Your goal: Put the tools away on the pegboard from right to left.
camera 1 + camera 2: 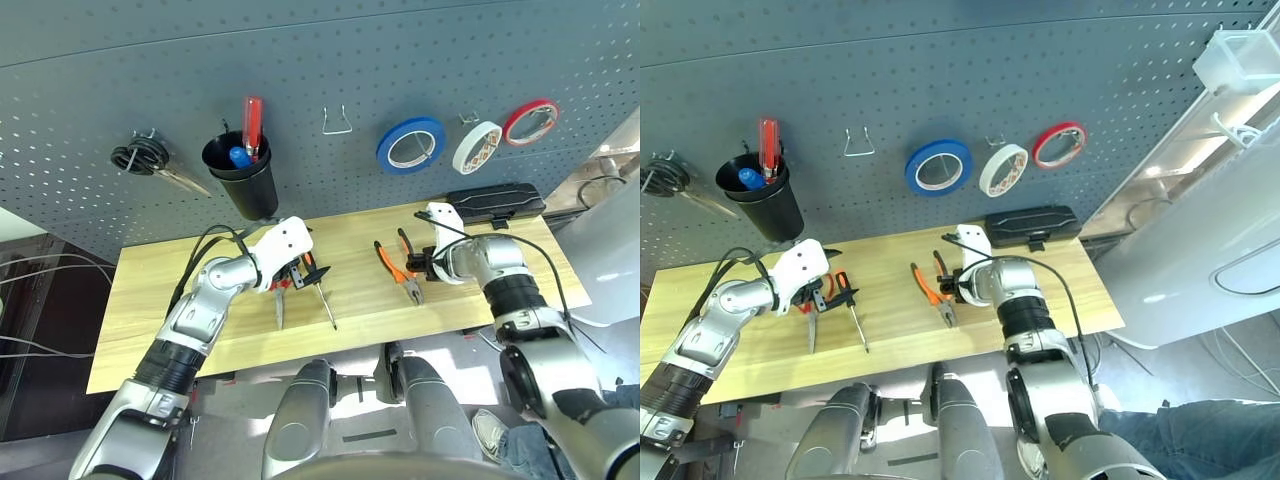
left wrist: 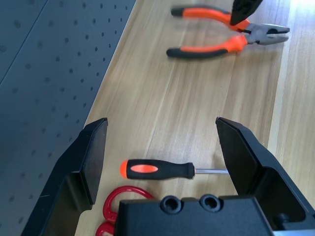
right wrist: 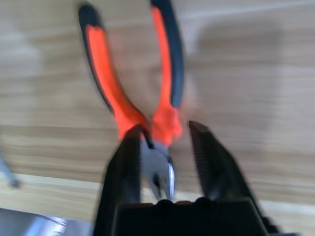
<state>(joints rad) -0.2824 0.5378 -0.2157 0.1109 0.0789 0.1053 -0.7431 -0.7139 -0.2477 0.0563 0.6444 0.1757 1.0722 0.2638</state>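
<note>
Hovering low, the right gripper (image 3: 165,147) straddles the head of the pliers (image 1: 398,268) on the table (image 1: 500,290), fingers apart and not clamped. Left gripper (image 2: 162,147) gapes wide above the screwdriver (image 2: 157,169) and scissors (image 2: 120,204); white tape (image 1: 477,147) hangs on the pegboard (image 1: 320,70).

The pliers (image 3: 147,105) are blurred in the right wrist view; their handle tips run off the picture's edge, and their metal head sits half hidden between the right gripper's (image 3: 165,142) fingers, so contact cannot be told. In the left wrist view the scissors (image 2: 118,209) show only red loops, the rest cut off behind the left gripper (image 2: 157,147) body, and the screwdriver (image 2: 157,169) shaft vanishes behind one finger. From the head, the left gripper covers the scissors' handles. The cup's (image 1: 243,180) contents are partly hidden inside it. The black tool (image 1: 145,160) hanging at the pegboard's (image 1: 320,90) left is a pair of scissors.
</note>
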